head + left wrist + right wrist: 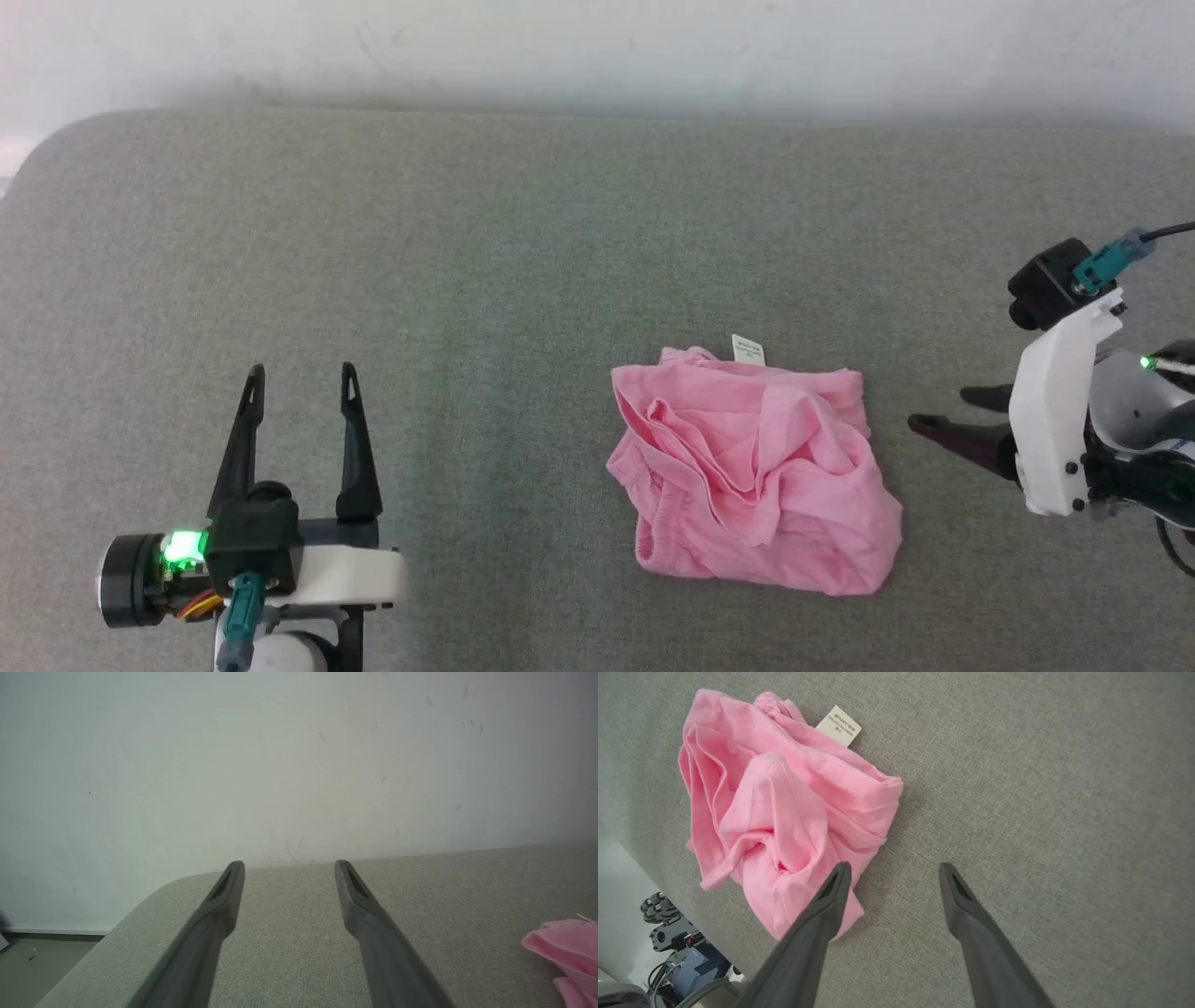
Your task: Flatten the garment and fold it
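The crumpled light pink thin-fabric garment (756, 476) lies bunched on the grey woven cushion (467, 280). Both grippers are spread and empty: the left gripper (302, 373) well apart from it, the right gripper (941, 409) near its edge. Pinching 2 layers at once would likely drag the heap instead of flattening it. I see no container.

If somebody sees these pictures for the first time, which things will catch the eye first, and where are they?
The crumpled light pink thin fabric garment stands out at once, right of centre on the grey-green cloth surface, a small white tag at its far edge. Then come the left gripper at the lower left and the right gripper at the right edge, both with jaws open and holding nothing.
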Controlling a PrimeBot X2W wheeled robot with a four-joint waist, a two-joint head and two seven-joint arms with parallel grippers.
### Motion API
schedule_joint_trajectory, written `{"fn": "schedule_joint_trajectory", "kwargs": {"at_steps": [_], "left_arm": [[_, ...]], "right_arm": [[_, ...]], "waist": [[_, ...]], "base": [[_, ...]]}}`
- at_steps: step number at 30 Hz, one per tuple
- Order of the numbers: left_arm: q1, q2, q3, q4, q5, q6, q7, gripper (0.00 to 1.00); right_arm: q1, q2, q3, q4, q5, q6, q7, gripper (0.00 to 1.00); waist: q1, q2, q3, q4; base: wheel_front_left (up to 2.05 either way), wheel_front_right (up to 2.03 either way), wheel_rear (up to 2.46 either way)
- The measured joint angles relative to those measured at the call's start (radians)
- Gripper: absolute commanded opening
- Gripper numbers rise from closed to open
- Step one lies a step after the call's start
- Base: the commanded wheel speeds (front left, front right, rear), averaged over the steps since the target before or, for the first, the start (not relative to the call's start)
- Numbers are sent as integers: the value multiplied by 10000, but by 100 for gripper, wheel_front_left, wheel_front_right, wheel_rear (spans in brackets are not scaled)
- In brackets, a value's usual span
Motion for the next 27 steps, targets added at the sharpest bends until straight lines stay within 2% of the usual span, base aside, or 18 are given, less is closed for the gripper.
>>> {"fn": "schedule_joint_trajectory", "kwargs": {"at_steps": [3,9,18,19,21,27], "left_arm": [[-35,-73,10,8,8,-81,0,100],[-403,-221,-10,56,38,-180,0,100],[-632,-318,-36,167,98,-255,0,100],[-632,-332,-36,182,98,-255,0,100],[-632,-341,-35,222,100,-255,0,100],[-577,-322,102,299,100,-247,0,100]], "right_arm": [[10,282,52,479,587,-2,52,100],[70,938,709,1237,803,0,-355,100],[-26,1143,1592,1611,941,10,-1294,100],[-74,1093,1697,1609,940,12,-1386,60],[-165,1024,1889,1659,926,10,-1726,0],[-429,867,2767,1266,909,-2,-2608,0]], "waist": [[0,0,207,115],[1,0,663,313],[-1,0,1138,562],[-1,0,1151,579],[-1,0,1141,585],[1,0,936,366]], "base": [[0,0,0],[0,0,0],[0,0,0],[0,0,0],[0,0,0],[0,0,0]]}}
